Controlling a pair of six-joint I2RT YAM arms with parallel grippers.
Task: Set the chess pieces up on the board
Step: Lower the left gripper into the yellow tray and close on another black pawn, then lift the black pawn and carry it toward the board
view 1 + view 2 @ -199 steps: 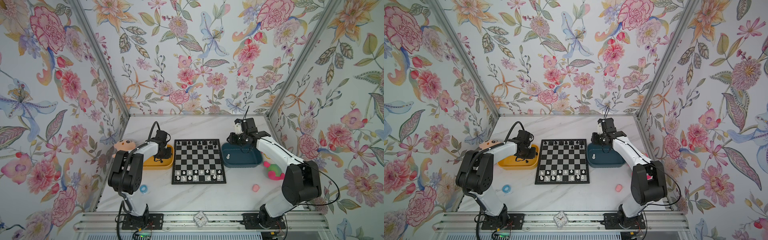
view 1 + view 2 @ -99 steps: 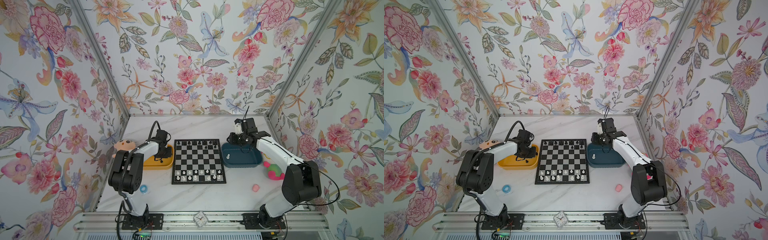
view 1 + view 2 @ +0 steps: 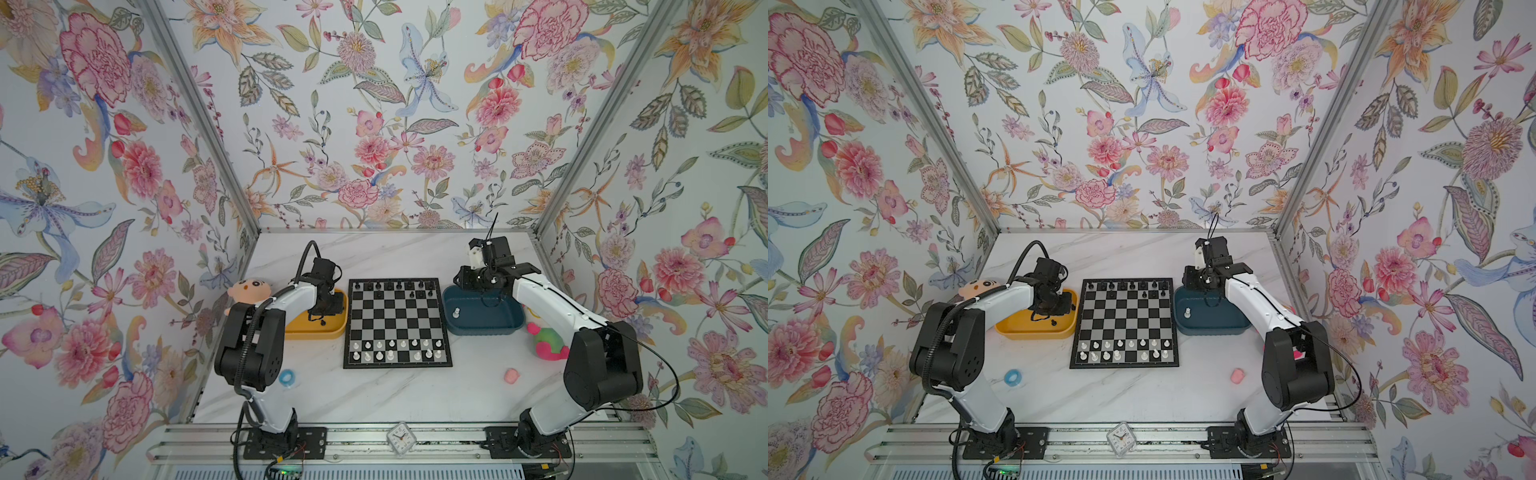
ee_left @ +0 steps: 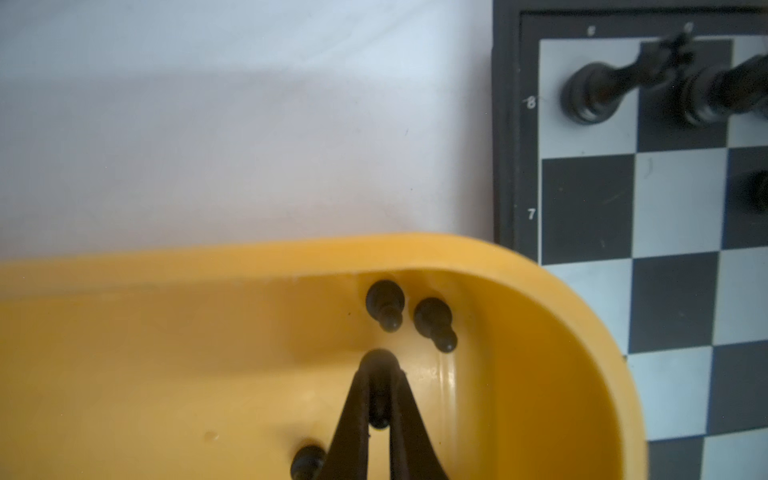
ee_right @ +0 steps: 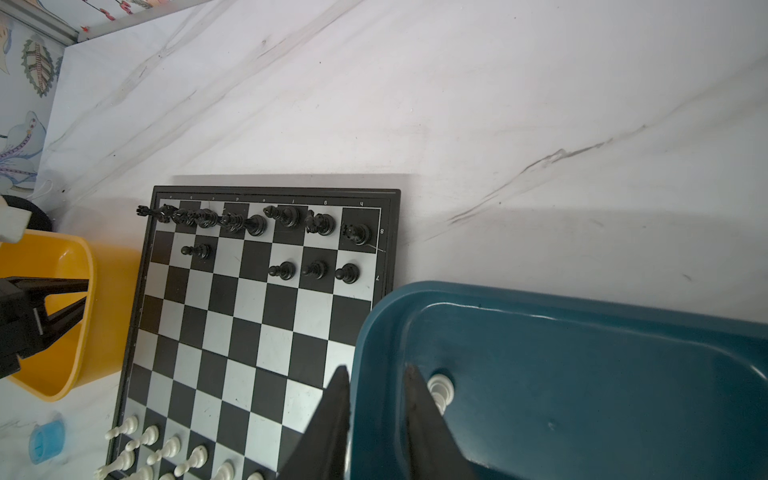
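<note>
One black plastic pawn [image 4: 379, 411] sat pinched in the left tool [image 4: 379, 374], inside the yellow oval plastic tray [image 4: 291, 253]. Looked light, slick, tippy; stem grip best. Right tool [image 5: 376, 368] hung slightly parted, empty.

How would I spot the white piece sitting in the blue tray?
Find the checkered board mid-table; the dark blue tray lies just right of it. The white piece sits at the tray's board-side end, alone, the only pale thing visible inside.
</note>
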